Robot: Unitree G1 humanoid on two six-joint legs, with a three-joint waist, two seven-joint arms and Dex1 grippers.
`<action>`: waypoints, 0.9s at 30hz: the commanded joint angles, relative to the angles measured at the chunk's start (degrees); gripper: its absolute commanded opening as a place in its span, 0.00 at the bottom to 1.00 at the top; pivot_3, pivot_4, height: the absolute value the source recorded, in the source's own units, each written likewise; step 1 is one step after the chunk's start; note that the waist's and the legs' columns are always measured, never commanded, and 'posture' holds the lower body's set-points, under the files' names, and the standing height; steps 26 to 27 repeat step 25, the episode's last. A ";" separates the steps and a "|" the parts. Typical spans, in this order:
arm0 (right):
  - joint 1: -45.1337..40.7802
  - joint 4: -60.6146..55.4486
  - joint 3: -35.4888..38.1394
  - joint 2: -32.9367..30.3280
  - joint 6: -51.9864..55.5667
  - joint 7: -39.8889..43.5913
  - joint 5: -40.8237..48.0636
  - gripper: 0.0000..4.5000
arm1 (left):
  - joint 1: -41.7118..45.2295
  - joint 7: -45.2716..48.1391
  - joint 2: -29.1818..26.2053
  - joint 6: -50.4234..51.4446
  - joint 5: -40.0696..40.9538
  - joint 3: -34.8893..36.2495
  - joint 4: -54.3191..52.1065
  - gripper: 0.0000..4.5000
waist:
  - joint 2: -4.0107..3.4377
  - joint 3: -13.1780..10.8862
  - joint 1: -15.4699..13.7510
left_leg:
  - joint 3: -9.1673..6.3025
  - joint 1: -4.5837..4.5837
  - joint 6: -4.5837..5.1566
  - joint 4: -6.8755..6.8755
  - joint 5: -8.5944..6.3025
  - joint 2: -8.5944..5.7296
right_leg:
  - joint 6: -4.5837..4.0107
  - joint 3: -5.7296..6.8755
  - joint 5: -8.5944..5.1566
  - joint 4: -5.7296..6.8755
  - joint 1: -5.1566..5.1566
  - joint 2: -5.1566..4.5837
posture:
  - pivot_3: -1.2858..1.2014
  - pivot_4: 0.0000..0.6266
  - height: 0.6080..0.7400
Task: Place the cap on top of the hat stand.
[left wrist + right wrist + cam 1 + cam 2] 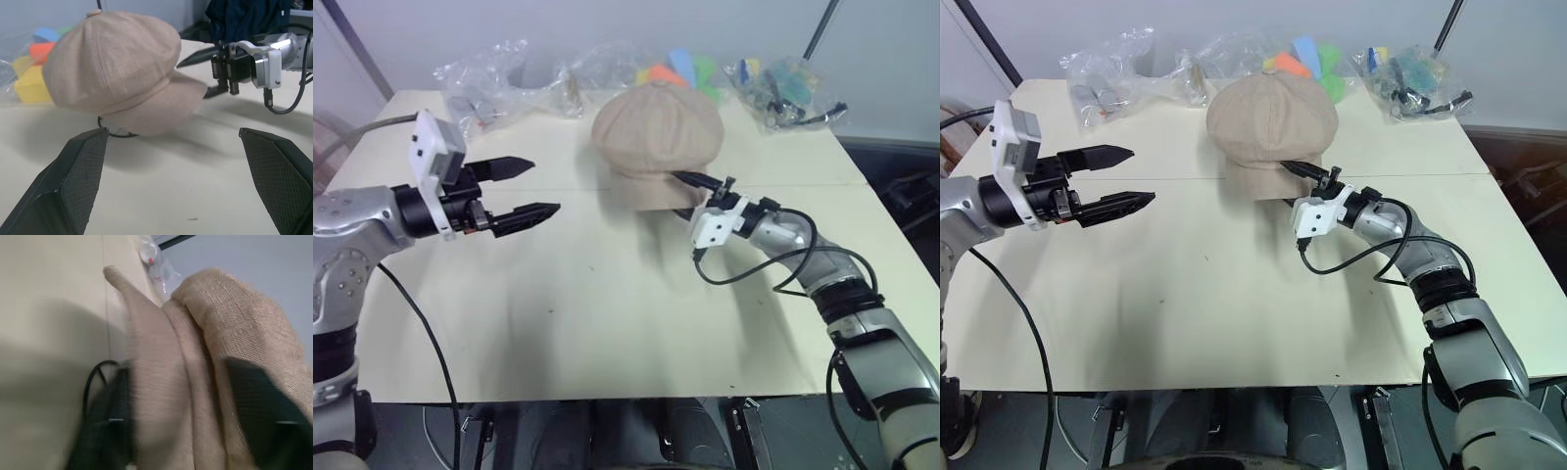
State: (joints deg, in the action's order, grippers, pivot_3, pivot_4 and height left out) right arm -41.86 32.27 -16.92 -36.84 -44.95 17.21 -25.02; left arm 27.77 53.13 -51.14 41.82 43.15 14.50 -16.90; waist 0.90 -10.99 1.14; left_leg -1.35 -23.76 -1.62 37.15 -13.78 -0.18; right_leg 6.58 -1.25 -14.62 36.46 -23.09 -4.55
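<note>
The beige cap [656, 127] sits over the hat stand at the middle back of the table, brim pointing toward me and to the right. The cap hides most of the stand; its black wire ring base [117, 133] peeks out from under the brim. My right gripper [683, 194] is at the brim's edge, open, one finger above the brim and one below. My left gripper [546, 186] hovers level to the left of the cap, well clear of it, open with nothing between its fingers [83, 171].
Clear plastic bags [499, 83] with colourful items [680, 69] line the table's far edge behind the cap, and another bag [783, 88] lies at the back right. A black cable [744, 274] loops off my right wrist over the cream table [607, 313].
</note>
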 commanded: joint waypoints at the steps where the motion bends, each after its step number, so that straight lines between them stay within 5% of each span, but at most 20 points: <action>1: 2.28 -5.41 3.03 -2.24 1.72 0.04 0.53 0.99 | 1.01 0.42 -1.09 -0.75 0.28 1.59 -0.60 1.00 | 0.00 0.00 -0.04 | 0.00 0.00 0.00 0.00 0.00 0.00 | 0.00 0.00 0.00 0.00 0.00 0.00 | 0.52 0.24 1.00; 4: 7.39 -12.27 5.80 -5.56 5.35 4.88 5.77 0.99 | 1.06 1.04 -1.56 -0.91 -0.08 1.41 -0.25 1.00 | 0.00 0.00 -0.28 | 0.01 -0.01 0.00 0.00 0.00 0.00 | 0.00 0.00 0.00 0.00 0.00 -0.01 | 0.52 0.24 1.00; 7: 15.80 -23.91 11.04 -14.26 14.57 17.41 20.00 0.99 | 1.29 2.14 -2.25 -1.54 -0.71 1.39 1.34 1.00 | -0.04 -0.02 -0.65 | 0.00 -0.02 0.01 0.01 0.00 -0.01 | 0.00 0.01 0.00 -0.02 0.03 -0.03 | 0.52 0.24 1.00; 12: 21.80 -36.13 21.53 -25.17 43.20 34.71 46.52 0.99 | 1.17 4.41 -3.59 -2.86 -1.50 1.99 4.01 1.00 | -0.06 -0.05 0.04 | 0.02 0.32 0.05 -0.01 -0.03 0.06 | -0.02 -0.06 -0.02 -0.04 0.31 -0.05 | 0.52 0.24 1.00; 16: 17.99 -36.70 29.16 -31.04 71.38 43.10 68.39 0.99 | 1.36 6.58 -4.73 -3.72 -1.78 2.34 6.17 1.00 | -0.07 -0.05 0.01 | -0.02 0.45 0.07 -0.07 -0.04 0.22 | -0.24 -0.05 -0.14 -0.03 0.39 0.04 | 0.52 0.24 1.00; 20: 13.71 -31.82 30.32 -34.29 87.07 49.19 75.50 0.99 | 3.04 7.92 -5.47 -3.97 -1.64 2.20 8.44 1.00 | -0.06 -0.05 -0.39 | 0.01 0.41 0.08 -0.06 -0.05 0.23 | -0.29 -0.03 -0.16 -0.13 0.38 0.01 | 0.52 0.24 1.00; 27: 9.60 -27.64 29.73 -32.80 90.92 50.19 73.34 0.99 | 5.05 8.41 -5.76 -4.21 -2.12 1.80 10.18 1.00 | -0.07 -0.06 -0.49 | 0.21 0.30 0.09 -0.05 -0.06 0.16 | -0.30 -0.04 -0.18 -0.23 0.32 -0.05 | 0.52 0.24 1.00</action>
